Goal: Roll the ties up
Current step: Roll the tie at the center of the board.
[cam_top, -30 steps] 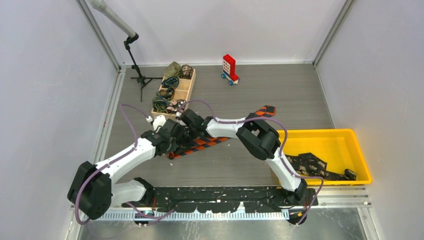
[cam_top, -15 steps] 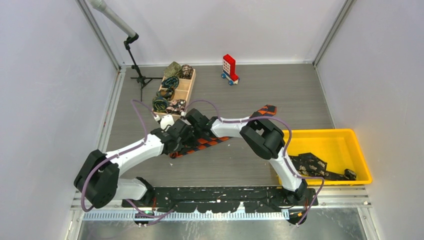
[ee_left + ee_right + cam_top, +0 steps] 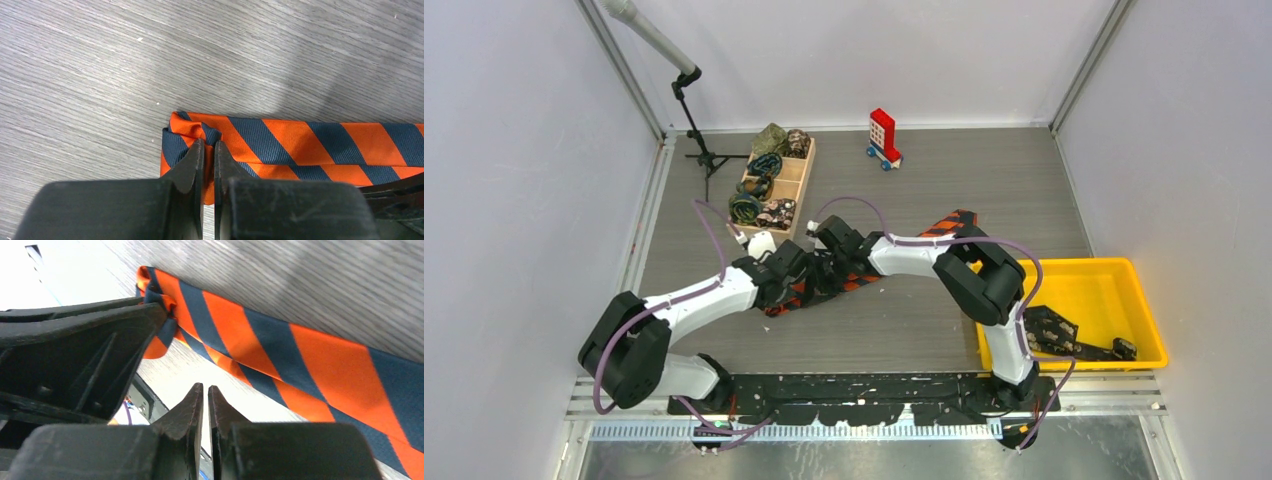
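An orange-and-navy striped tie [image 3: 856, 281] lies slantwise across the middle of the floor, its wide end [image 3: 956, 219] at the far right. My left gripper [image 3: 209, 145] is shut on the tie's [image 3: 310, 142] narrow end, which is folded over into a small first turn. My right gripper [image 3: 205, 387] is shut with nothing between its fingers, close beside the left gripper's black body [image 3: 75, 365] and just off the tie's [image 3: 280, 350] edge. In the top view the left gripper [image 3: 798, 286] and the right gripper [image 3: 826, 262] meet over the narrow end.
A wooden tray [image 3: 796, 172] with several rolled ties stands at the back left, beside a microphone stand [image 3: 700, 152]. A yellow bin [image 3: 1064, 265] at the right holds dark speckled ties [image 3: 1049, 328]. A red-and-white toy block [image 3: 883, 137] stands at the back.
Both arms have shifted to the right with the tie's narrow end still in the left gripper; the right arm's elbow has swung right toward the bin. Neither gripper has opened.
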Controlling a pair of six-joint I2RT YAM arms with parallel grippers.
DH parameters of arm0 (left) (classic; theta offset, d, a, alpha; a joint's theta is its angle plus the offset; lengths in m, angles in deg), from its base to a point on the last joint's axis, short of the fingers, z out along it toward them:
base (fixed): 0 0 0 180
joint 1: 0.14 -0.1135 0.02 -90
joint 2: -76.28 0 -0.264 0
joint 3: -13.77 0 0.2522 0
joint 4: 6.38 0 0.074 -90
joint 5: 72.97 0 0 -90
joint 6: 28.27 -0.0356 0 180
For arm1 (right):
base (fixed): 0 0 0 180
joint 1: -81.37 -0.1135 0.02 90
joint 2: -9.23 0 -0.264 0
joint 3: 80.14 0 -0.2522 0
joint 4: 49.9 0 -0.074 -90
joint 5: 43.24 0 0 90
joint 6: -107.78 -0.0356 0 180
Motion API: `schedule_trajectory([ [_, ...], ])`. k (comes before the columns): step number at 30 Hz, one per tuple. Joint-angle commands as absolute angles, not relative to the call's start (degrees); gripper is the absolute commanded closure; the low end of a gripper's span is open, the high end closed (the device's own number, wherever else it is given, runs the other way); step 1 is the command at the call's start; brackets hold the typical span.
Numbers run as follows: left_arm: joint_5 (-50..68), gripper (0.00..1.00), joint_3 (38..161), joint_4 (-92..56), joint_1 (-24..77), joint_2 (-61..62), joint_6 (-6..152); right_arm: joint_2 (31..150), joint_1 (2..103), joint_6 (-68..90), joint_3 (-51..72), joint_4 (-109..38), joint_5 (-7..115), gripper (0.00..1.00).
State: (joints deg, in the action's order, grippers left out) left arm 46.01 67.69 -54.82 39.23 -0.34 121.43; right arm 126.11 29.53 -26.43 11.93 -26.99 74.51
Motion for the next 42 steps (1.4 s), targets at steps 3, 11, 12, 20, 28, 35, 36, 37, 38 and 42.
schedule_trajectory([
  [3, 46.5, 0.80, 69.2, -53.5, 39.7, -0.2, 123.5, 122.2, 30.6, -25.2, 13.3, -27.0, 73.2, 0.86],
  [11, 46.6, 0.61, 71.1, -57.1, 39.9, 2.5, 124.5, 122.2, 30.6, -26.0, 12.3, -27.6, 73.5, 0.86],
  [12, 46.6, 0.61, 71.0, -57.4, 39.9, 3.1, 124.9, 122.2, 30.6, -26.1, 12.1, -27.7, 73.6, 0.86],
  [20, 47.9, 0.61, 68.8, -58.4, 40.0, 8.2, 126.8, 121.3, 30.4, -28.3, 11.5, -29.9, 75.3, 0.85],
  [28, 48.3, 0.69, 63.3, -54.7, 40.0, 12.6, 128.6, 120.0, 29.9, -31.5, 10.8, -33.0, 76.1, 0.72],
  [35, 49.2, 0.73, 59.7, -50.5, 39.9, 16.2, 129.0, 120.4, 29.7, -31.7, 10.2, -33.0, 76.0, 0.70],
  [36, 49.3, 0.73, 59.5, -50.1, 40.0, 16.3, 129.3, 120.5, 29.7, -31.7, 10.3, -33.0, 75.9, 0.69],
  [37, 49.5, 0.73, 59.3, -49.7, 39.9, 16.3, 129.4, 120.4, 29.7, -31.7, 10.3, -33.0, 75.7, 0.69],
  [38, 49.4, 0.73, 59.2, -49.3, 40.0, 16.3, 129.8, 120.5, 29.7, -31.7, 10.3, -32.9, 75.7, 0.69],
  [42, 49.6, 0.68, 60.6, -49.7, 40.0, 16.3, 129.8, 120.5, 29.7, -31.8, 10.1, -32.2, 75.0, 0.69],
])
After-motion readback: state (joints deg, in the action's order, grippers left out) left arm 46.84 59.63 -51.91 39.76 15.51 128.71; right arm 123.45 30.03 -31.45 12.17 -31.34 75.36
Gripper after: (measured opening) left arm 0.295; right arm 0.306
